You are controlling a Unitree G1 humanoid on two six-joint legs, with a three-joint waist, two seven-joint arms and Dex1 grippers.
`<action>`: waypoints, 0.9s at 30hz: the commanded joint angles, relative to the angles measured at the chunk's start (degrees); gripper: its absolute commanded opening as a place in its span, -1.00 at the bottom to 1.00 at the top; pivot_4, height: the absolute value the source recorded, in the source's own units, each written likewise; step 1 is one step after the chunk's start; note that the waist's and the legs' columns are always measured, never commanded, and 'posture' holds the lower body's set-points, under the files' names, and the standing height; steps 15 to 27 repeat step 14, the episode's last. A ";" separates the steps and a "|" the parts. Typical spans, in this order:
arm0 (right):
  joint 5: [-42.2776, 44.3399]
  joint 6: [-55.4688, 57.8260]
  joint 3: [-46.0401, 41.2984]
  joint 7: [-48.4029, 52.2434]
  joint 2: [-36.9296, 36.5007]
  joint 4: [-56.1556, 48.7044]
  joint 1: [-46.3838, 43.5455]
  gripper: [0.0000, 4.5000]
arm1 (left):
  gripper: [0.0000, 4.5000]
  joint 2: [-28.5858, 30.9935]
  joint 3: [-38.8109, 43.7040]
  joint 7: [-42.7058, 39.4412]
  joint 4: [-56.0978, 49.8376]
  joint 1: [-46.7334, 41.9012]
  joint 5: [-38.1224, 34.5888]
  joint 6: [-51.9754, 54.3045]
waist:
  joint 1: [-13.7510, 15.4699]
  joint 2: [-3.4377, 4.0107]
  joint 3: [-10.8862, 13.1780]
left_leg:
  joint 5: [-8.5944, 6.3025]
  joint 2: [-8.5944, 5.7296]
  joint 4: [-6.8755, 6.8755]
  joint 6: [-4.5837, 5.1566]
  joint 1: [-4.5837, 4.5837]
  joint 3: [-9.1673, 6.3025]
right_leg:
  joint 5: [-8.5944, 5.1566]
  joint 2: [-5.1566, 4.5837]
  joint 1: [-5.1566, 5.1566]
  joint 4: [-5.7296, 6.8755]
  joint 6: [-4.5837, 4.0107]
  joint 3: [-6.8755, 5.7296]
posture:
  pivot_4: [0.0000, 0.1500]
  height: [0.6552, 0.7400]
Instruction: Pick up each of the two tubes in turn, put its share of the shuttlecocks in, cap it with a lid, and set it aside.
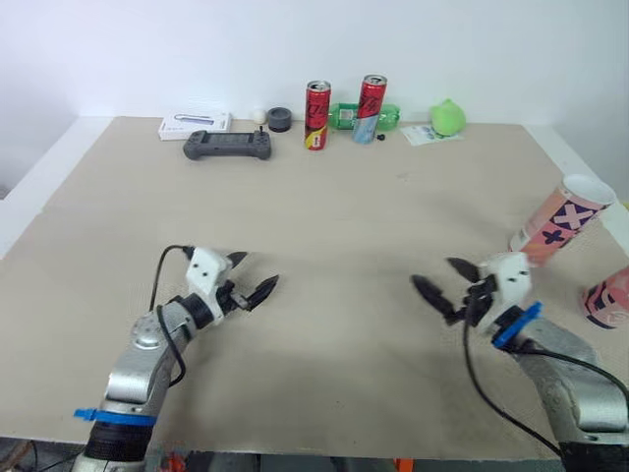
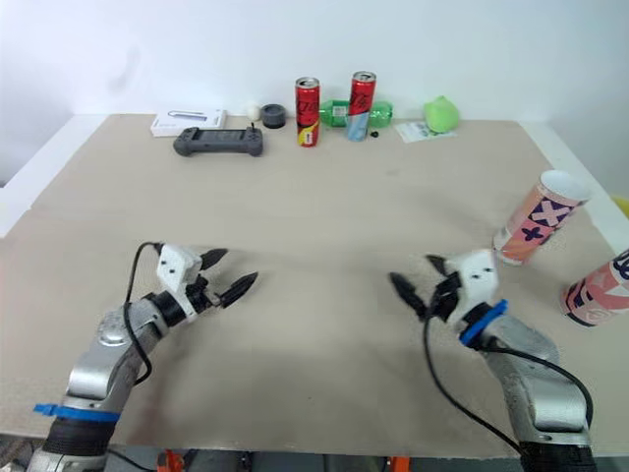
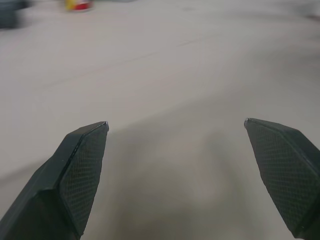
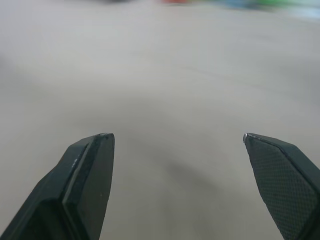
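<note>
1. Tubes, seen from the head: both pink patterned ones stand at the right side of the worktop [image 1: 344, 226]. The first tube [image 1: 555, 224] stands upright, with its white open mouth turned up, close to the right edge. The second tube [image 2: 593, 289] stands nearer the front, right by that edge, and is partly cut off by the picture's border.
2. Same view: the left gripper [image 1: 257, 270] sits low over the front left of the worktop with its fingers spread wide and holding nothing. The right gripper [image 1: 433, 272] sits over the front right, just as wide and empty, near the first tube but apart from it. The two point toward each other across a broad bare stretch of worktop.
3. Same view, back edge: a white box [image 1: 195, 124], a black game controller [image 1: 227, 146], two red cans [image 1: 316, 115], a green bottle [image 1: 344, 116] on its side and a green round thing [image 1: 447, 117] stand in a row, well apart from both grippers.
4. Left wrist view: the left arm's two dark fingers [image 3: 82, 165] stand far apart, with plain worktop between and beyond them.
5. Right wrist view: the right arm's fingers [image 4: 85, 175] are also far apart, with bare worktop running out ahead.
</note>
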 commanded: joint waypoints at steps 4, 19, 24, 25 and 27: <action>-1.13 -0.96 2.30 0.82 2.33 0.18 -4.13 0.97 | 1.00 1.16 1.93 1.07 -5.41 2.34 -0.45 -1.16 | 0.37 -0.03 0.00 | 0.01 -0.10 0.21 -0.02 -0.12 0.06 | 0.06 -0.10 0.03 -0.05 -0.02 0.07 | 1.00 1.00; -1.75 -0.61 3.20 1.63 3.81 0.76 -5.65 0.97 | 1.00 1.53 1.78 1.00 -4.98 3.02 0.07 -1.64 | 0.57 -0.07 -0.01 | 0.01 -0.06 0.08 -0.02 -0.12 0.02 | 0.16 -0.05 -0.02 -0.05 0.16 0.03 | 1.00 1.00; -1.75 -0.61 3.20 1.63 3.81 0.76 -5.65 0.97 | 1.00 1.53 1.78 1.00 -4.98 3.02 0.07 -1.64 | 0.57 -0.07 -0.01 | 0.01 -0.06 0.08 -0.02 -0.12 0.02 | 0.16 -0.05 -0.02 -0.05 0.16 0.03 | 1.00 1.00; -1.75 -0.61 3.20 1.63 3.81 0.76 -5.65 0.97 | 1.00 1.53 1.78 1.00 -4.98 3.02 0.07 -1.64 | 0.57 -0.07 -0.01 | 0.01 -0.06 0.08 -0.02 -0.12 0.02 | 0.16 -0.05 -0.02 -0.05 0.16 0.03 | 1.00 1.00; -1.75 -0.61 3.20 1.63 3.81 0.76 -5.65 0.97 | 1.00 1.53 1.78 1.00 -4.98 3.02 0.07 -1.64 | 0.57 -0.07 -0.01 | 0.01 -0.06 0.08 -0.02 -0.12 0.02 | 0.16 -0.05 -0.02 -0.05 0.16 0.03 | 1.00 1.00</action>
